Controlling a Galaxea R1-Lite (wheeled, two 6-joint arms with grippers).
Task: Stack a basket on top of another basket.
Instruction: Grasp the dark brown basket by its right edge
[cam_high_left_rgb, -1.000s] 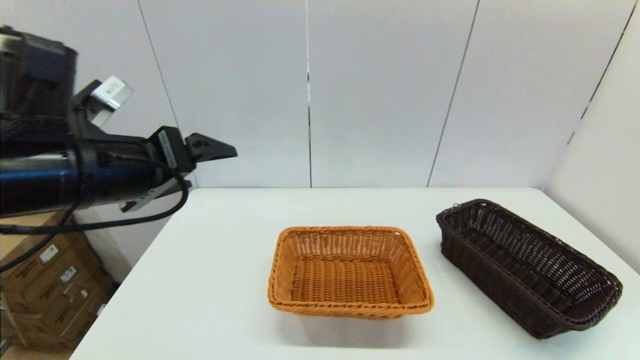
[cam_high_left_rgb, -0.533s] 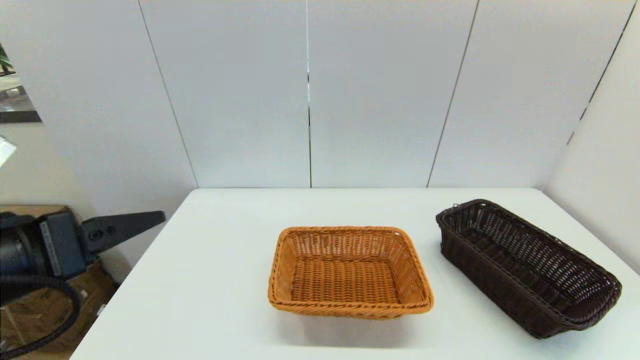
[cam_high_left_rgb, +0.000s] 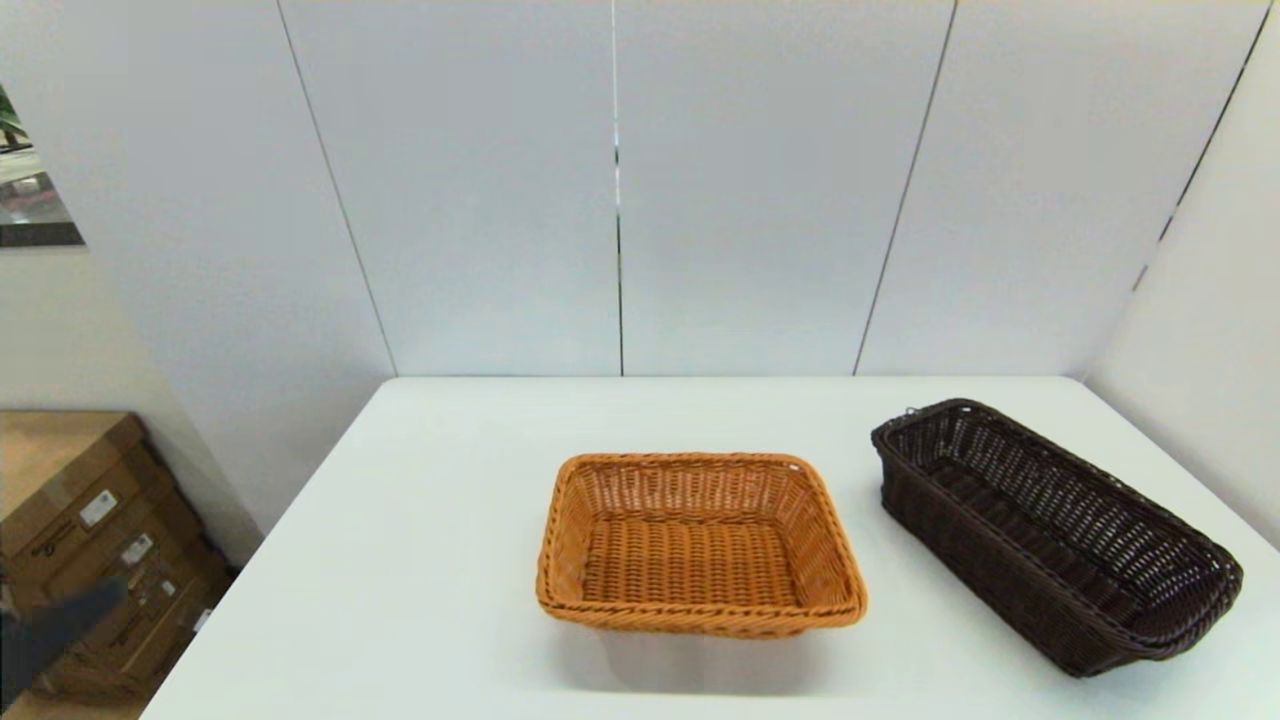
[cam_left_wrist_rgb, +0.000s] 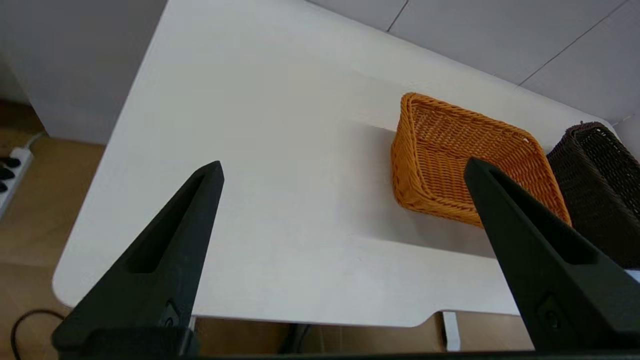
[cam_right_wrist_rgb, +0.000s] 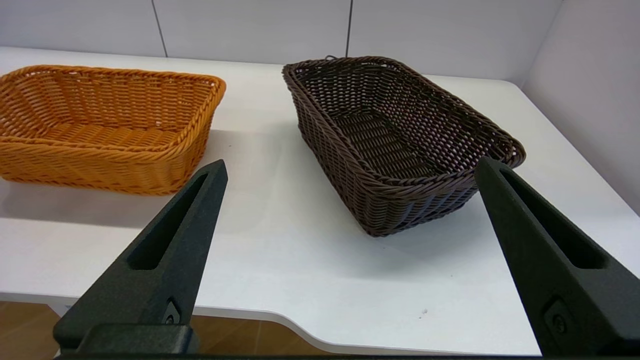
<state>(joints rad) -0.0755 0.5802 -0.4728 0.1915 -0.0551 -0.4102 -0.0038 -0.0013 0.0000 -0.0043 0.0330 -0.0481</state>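
Dark basket (cam_high_left_rgb: 1055, 530) sits untouched at three o'clock of the tan basket (cam_high_left_rgb: 698, 545), since the left gripper (cam_left_wrist_rgb: 342, 172), wide open and empty, has dropped off-table at nine o'clock, leaving the equally open, empty right gripper (cam_right_wrist_rgb: 350, 167) nearest.

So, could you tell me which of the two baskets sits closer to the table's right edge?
The dark brown basket; it is longer and narrower and lies at an angle, while the orange-tan basket sits mid-table.

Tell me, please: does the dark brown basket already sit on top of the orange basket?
No, the dark brown basket stands on the white table beside the orange basket, with bare table between them.
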